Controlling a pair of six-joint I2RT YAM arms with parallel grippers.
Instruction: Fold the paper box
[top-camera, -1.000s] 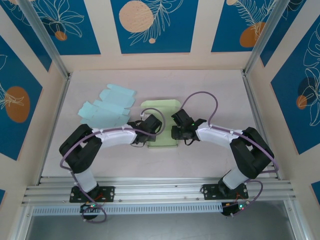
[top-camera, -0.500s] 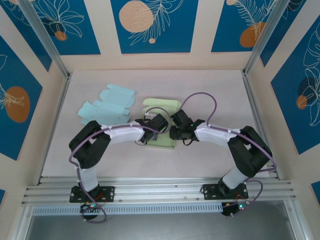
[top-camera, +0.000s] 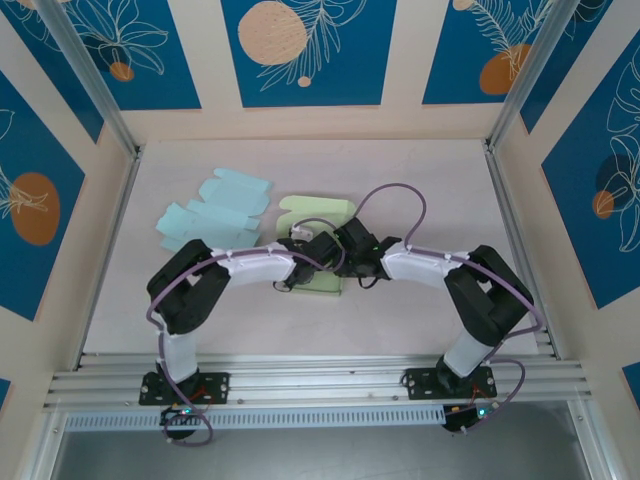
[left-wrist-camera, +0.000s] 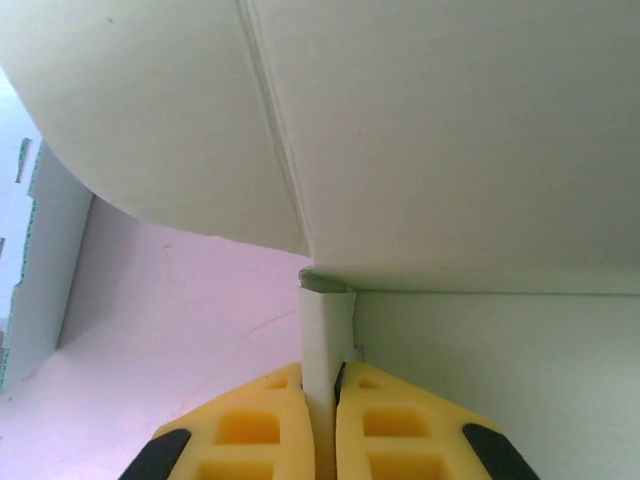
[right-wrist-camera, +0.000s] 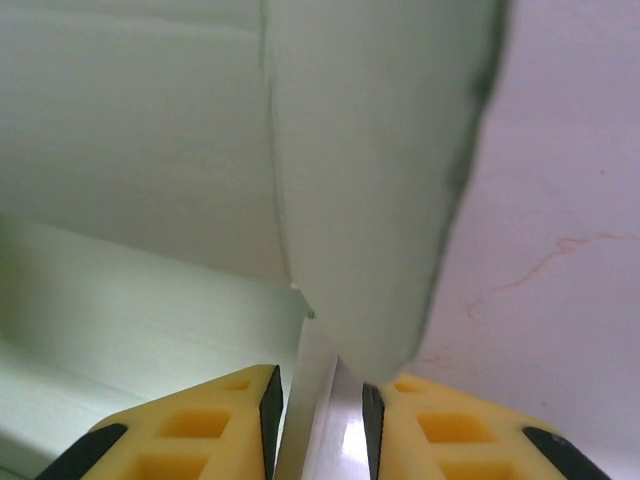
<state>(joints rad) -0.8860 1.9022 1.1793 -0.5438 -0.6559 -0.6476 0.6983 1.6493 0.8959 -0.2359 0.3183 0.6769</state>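
Overhead, a pale table (top-camera: 440, 180) holds two robot arms, one green box and one loose pile of flat light blue box blanks (top-camera: 215, 215). The blanks overlap, so their exact number is unclear. They lie at the far left, apart from the arms.

At the table's centre lies the pale green paper box (top-camera: 320, 207), partly covered by the two wrists that meet above it. The left gripper (top-camera: 325, 252) sits at the box's left edge. Its wrist camera shows the left gripper (left-wrist-camera: 321, 400) clenched on a thin upright flap (left-wrist-camera: 326, 330) of the box, with broad green panels (left-wrist-camera: 450, 150) spreading above.

Just to the right, the right gripper (top-camera: 350, 255) almost touches the left one. Its wrist camera shows the right gripper (right-wrist-camera: 320, 400) with its jaws slightly apart around a thin panel edge, beside a rounded flap (right-wrist-camera: 370, 200). Whether it is gripping cannot be told.

Compared with a second ago, both wrists have moved inward and now sit nearly together. The left arm has swung right, and the visible part of the box looks narrower. The blue pile is unchanged.
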